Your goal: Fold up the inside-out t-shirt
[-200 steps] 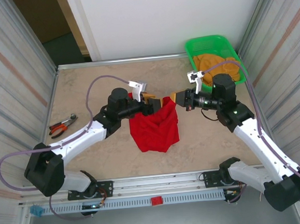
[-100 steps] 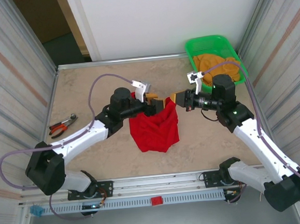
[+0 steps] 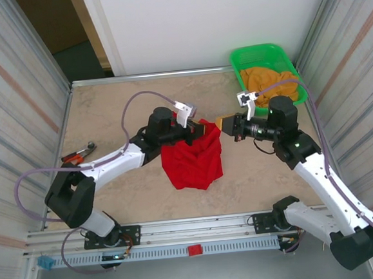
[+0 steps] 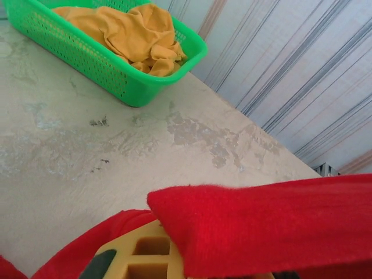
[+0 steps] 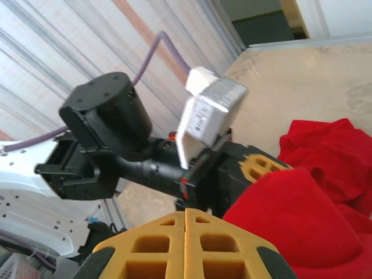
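Note:
The inside-out t-shirt [image 3: 191,162] is a bright red bunched heap in the middle of the table, its top edge lifted. My left gripper [image 3: 197,131] is shut on that top edge. In the left wrist view a red band of the t-shirt [image 4: 273,226] lies across the yellow finger [image 4: 139,258]. My right gripper [image 3: 222,122] faces it from the right, just off the shirt's upper right corner. In the right wrist view the right gripper [image 5: 187,212] has its yellow fingers pressed together with no cloth between them, and the t-shirt [image 5: 314,192] lies beside them.
A green basket [image 3: 245,57] holding an orange-yellow cloth [image 3: 269,81] stands at the back right corner; the left wrist view shows this basket [image 4: 87,52] too. Red-handled pliers [image 3: 76,156] lie near the left edge. Corrugated walls close both sides.
My left gripper has reached further right and closed on the shirt's top edge. My right gripper has drawn slightly right, away from the cloth.

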Action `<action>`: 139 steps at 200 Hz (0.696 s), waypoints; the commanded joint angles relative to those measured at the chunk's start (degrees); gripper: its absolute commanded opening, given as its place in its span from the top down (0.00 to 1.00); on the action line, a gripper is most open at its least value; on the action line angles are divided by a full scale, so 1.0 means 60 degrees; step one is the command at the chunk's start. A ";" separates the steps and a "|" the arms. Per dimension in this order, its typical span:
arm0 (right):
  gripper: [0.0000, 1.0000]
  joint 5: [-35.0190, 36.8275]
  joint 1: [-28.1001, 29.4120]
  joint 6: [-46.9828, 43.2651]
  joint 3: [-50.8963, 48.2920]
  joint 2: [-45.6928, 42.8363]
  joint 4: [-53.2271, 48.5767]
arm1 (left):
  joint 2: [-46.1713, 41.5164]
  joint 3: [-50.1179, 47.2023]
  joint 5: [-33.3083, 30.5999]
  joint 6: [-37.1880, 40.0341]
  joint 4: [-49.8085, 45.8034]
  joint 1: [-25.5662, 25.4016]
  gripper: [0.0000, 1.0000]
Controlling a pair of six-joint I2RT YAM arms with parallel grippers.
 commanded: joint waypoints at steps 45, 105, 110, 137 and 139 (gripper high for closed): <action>1.00 0.1348 -0.0411 -0.0359 -0.1166 0.0616 -0.0070 | -0.1522 0.1315 0.3557 -0.0678 -0.1114 0.1233 1.00; 0.42 0.1570 -0.0411 -0.0360 -0.0551 0.0793 -0.0579 | -0.1298 0.1146 0.4796 -0.1550 -0.0136 0.1264 1.00; 0.42 0.1557 -0.0419 -0.0341 -0.0504 0.0660 -0.0640 | -0.1283 0.1105 0.4785 -0.1590 -0.0050 0.1263 1.00; 0.44 0.1327 -0.0225 -0.0081 -0.0312 0.0059 -0.0741 | -0.1221 0.1128 0.4585 -0.1661 -0.0100 0.1277 1.00; 0.44 0.1343 -0.0189 -0.0068 -0.0305 0.0022 -0.0750 | -0.1217 0.1117 0.4547 -0.1663 -0.0106 0.1277 1.00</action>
